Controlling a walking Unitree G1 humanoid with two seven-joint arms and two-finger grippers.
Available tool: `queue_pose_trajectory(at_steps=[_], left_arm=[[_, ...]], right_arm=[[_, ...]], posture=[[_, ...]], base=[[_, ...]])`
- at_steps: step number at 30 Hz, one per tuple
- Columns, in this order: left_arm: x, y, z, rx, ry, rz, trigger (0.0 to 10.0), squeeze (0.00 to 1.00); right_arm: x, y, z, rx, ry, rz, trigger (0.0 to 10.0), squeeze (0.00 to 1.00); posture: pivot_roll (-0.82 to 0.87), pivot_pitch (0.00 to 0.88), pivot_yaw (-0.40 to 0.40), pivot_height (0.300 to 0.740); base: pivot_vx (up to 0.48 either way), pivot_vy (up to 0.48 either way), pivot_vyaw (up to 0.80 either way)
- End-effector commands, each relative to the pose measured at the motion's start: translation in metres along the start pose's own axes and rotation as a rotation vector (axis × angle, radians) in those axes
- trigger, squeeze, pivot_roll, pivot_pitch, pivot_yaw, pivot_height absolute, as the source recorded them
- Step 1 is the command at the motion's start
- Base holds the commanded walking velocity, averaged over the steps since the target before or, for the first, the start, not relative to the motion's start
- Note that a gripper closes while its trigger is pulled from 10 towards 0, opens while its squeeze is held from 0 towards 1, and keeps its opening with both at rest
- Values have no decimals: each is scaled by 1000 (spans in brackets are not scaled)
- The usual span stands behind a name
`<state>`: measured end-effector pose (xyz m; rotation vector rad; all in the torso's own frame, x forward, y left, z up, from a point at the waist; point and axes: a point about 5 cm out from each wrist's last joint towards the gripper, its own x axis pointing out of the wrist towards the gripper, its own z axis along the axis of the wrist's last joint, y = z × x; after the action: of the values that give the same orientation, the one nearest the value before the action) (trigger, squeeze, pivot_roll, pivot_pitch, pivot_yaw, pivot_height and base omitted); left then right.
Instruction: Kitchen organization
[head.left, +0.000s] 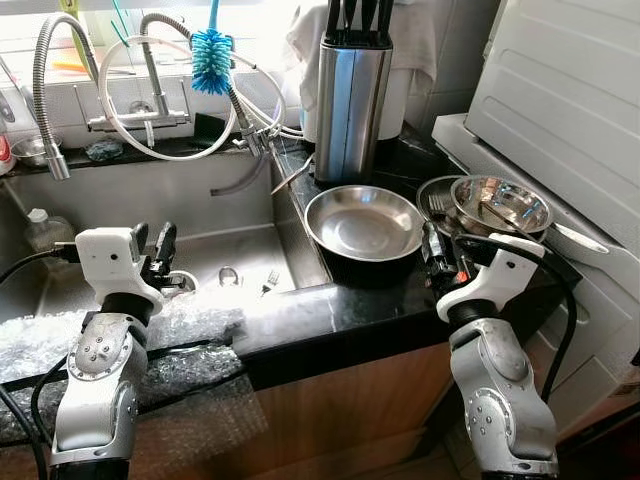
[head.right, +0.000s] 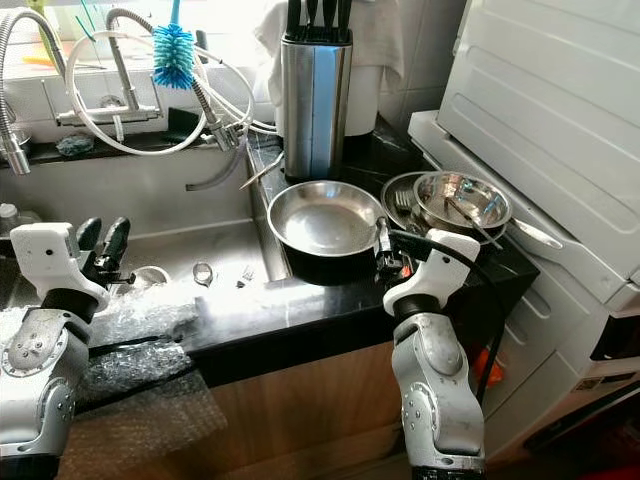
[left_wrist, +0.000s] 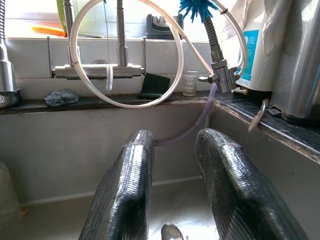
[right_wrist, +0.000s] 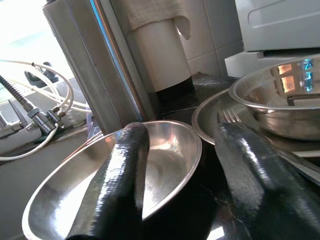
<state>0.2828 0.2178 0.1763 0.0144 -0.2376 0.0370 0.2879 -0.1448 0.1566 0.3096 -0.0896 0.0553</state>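
On black counter (head.left: 300, 320): steel bowl (head.left: 363, 222) | left pincer (head.left: 155, 255) released over sink (head.left: 240, 255) | right pincer (head.right: 385, 250) released

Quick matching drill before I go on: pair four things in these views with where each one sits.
Things:
1. fork
2. blue brush
3. knife block
4. steel bowl

Places:
A. hanging above the tap hose
B. on the sink floor
C. on the counter in front of the knife block
D. upright at the back of the counter

Pairs: 1-B, 2-A, 3-D, 4-C
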Motion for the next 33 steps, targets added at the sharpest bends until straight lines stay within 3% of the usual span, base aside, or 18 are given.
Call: queue_pose_trajectory(at_steps=[1, 2, 3, 5, 6, 10, 16, 19, 26, 33], left_arm=[[3, -5, 1, -14, 2, -10, 10000, 0], [4, -9, 0, -18, 6, -14, 10000, 0], [4, -10, 0, -20, 6, -16, 10000, 0], [5, -11, 0, -23, 5, -16, 10000, 0], [6, -11, 1, -24, 4, -17, 10000, 0], [9, -13, 2, -26, 1, -19, 10000, 0], [12, -14, 3, -23, -1, -25, 10000, 0], [12, -13, 3, -18, -3, -20, 10000, 0], [13, -11, 3, -17, -3, -11, 10000, 0], [13, -13, 1, -20, 5, -21, 10000, 0]], right_arm=[[5, 0, 2, 6, 17, -21, 10000, 1000], [7, -1, 1, 1, 44, -50, 10000, 1000], [10, -3, 2, 23, 45, -71, 10000, 165], [13, -5, 3, 59, 40, -94, 10000, 165], [16, -7, 4, 64, 47, -109, 10000, 0], [26, -9, 8, 74, 73, -137, 10000, 0], [41, -2, 17, 126, 72, -137, 10000, 0], [47, 4, 20, 106, 84, -123, 10000, 0], [49, 14, 17, 86, 140, -79, 10000, 0], [45, 8, 10, 62, 223, -143, 10000, 0]], posture=[[-148, 0, -36, 740], [-150, 0, -36, 740], [-150, 0, -36, 740], [-150, 0, -35, 740], [-149, 0, -35, 740], [-147, 0, -35, 740], [-143, 0, -37, 740], [-139, 0, -41, 740], [-137, 0, -44, 740], [-143, 0, -44, 740]], base=[[0, 0, 0], [0, 0, 0], [0, 0, 0], [0, 0, 0], [0, 0, 0], [0, 0, 0], [0, 0, 0], [0, 0, 0], [0, 0, 0], [0, 0, 0]])
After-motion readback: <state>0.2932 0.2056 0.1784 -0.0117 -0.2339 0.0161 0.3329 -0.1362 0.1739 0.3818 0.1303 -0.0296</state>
